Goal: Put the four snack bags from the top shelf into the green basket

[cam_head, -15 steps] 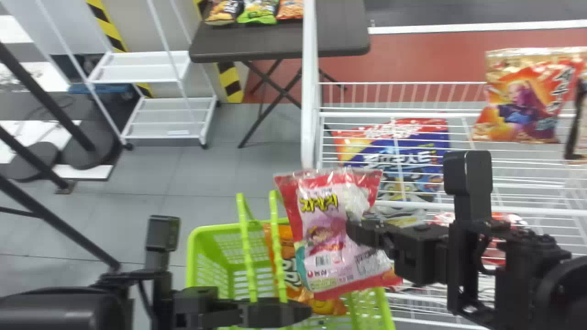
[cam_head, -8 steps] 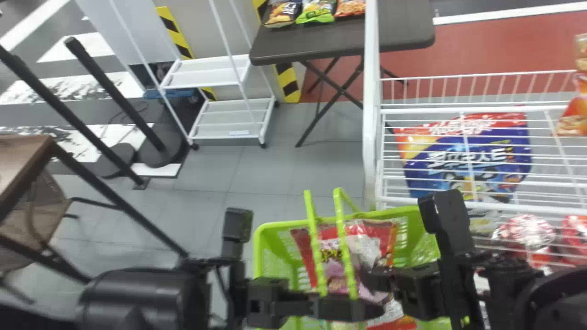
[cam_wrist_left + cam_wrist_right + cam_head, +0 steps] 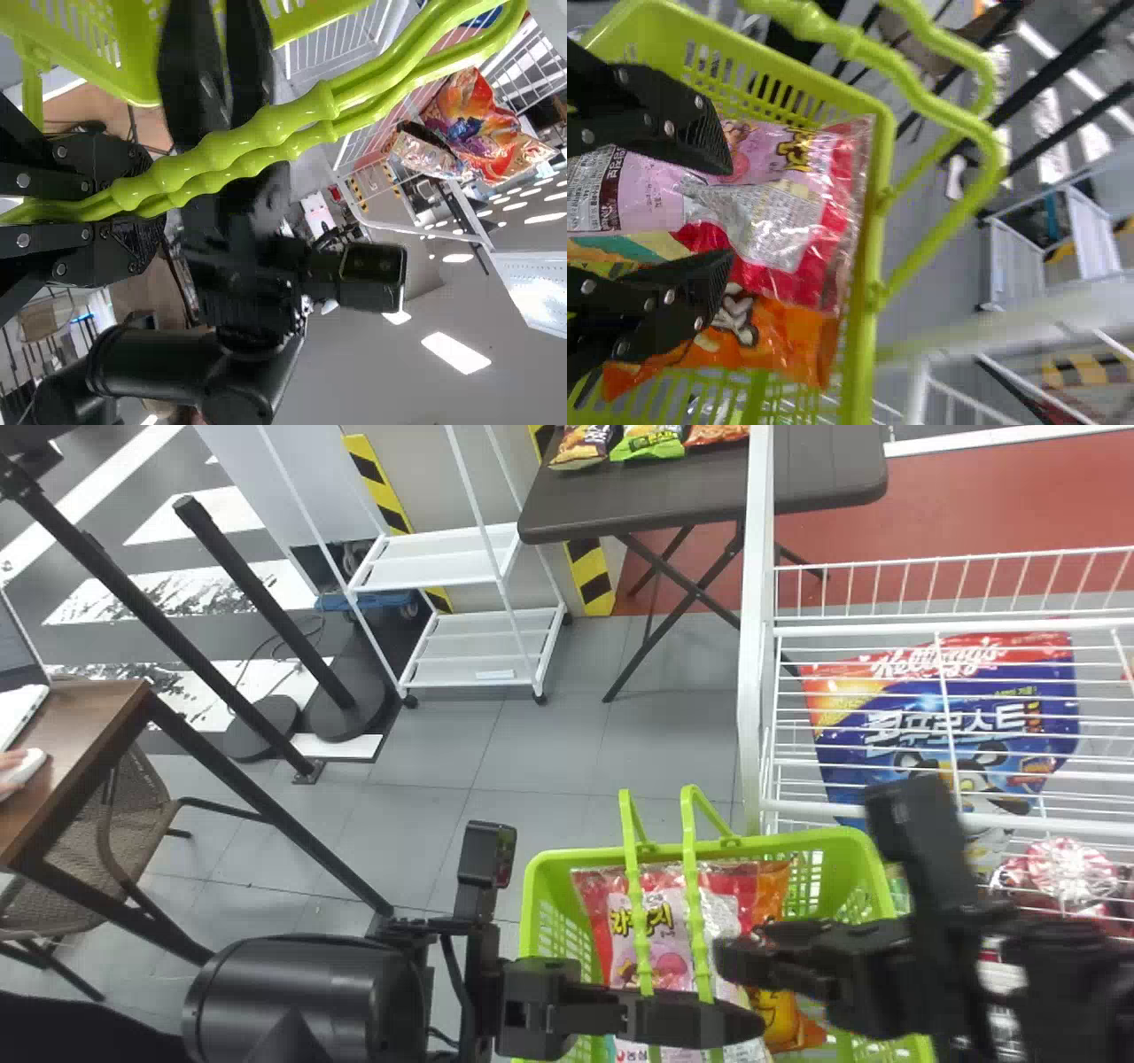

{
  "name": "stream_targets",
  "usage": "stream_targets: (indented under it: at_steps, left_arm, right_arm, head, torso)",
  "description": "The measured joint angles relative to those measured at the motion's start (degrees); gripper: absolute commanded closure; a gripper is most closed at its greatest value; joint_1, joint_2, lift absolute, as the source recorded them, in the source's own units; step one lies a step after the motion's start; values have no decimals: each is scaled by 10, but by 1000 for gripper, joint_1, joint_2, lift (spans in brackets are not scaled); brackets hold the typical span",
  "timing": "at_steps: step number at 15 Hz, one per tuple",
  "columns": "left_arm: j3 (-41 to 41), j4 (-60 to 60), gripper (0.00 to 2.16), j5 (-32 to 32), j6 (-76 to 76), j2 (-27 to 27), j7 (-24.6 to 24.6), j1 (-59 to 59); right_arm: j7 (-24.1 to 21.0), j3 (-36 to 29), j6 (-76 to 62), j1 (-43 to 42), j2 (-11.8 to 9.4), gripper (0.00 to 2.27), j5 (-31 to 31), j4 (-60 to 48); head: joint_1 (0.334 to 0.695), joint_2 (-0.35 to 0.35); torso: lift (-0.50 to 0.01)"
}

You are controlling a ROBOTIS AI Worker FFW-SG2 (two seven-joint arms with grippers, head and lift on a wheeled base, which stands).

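1. Pink snack bag (image 3: 666,921): inside green basket (image 3: 567,856), beside orange snack bag (image 3: 780,1017).
2. Right end effector (image 3: 735,962): above bags, fingers wide apart, nothing held.
3. Left end effector (image 3: 700,1020): closed around basket handles (image 3: 634,868).
4. Blue bag (image 3: 930,735): on white wire rack (image 3: 753,691), near basket.

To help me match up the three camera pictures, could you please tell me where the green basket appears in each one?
Head view: the green basket is at the bottom, right of centre.
Left wrist view: the basket is at the top left.
Right wrist view: the basket lies across the left half.
Shared landmark: its two handles.
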Motion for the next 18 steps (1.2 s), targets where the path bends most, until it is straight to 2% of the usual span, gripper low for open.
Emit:
stream_targets:
  at_steps: [3, 4, 5, 6, 9, 12, 15, 16, 18]
  left_arm:
    - [2, 0, 2148, 4, 0, 1, 0, 1]
    - [5, 0, 2148, 7, 0, 1, 0, 3]
    - [8, 0, 2148, 10, 0, 1, 0, 5]
    - [9, 0, 2148, 11, 0, 2, 0, 6]
    - [17, -1, 2148, 14, -1, 2, 0, 12]
    - [30, -1, 2148, 20, -5, 2, 0, 18]
    - [38, 2, 2148, 24, -11, 2, 0, 20]
    - [38, 3, 2148, 24, -13, 2, 0, 20]
    - [39, 5, 2148, 24, -14, 2, 0, 20]
  right_arm:
    - [3, -125, -24, -10, 0, 36, -22, -30]
    - [3, -159, -43, -33, 0, 39, -12, -15]
    - [2, -185, -70, -61, 0, 43, 1, 15]
    - [-1, -200, -102, -85, 1, 43, 17, 48]
    - [-15, -218, -250, -169, -1, 53, 103, 185]
    - [-31, -233, -347, -251, -1, 60, 179, 324]
    - [-92, -233, -378, -298, -1, 70, 247, 410]
    - [-114, -229, -380, -311, -1, 235, 264, 434]
    - [-126, -227, -380, -329, -1, 917, 281, 467]
  head:
    - [695, 140]
    - [695, 92]
    - [695, 3]
    - [695, -35]
    - [695, -128]
    - [695, -164]
    - [695, -213]
    - [695, -221]
    - [695, -229]
  torso:
    - [0]
    - [0]
    - [0]
    - [0]
    - [0]
    - [0]
    - [0]
    - [0]
    - [0]
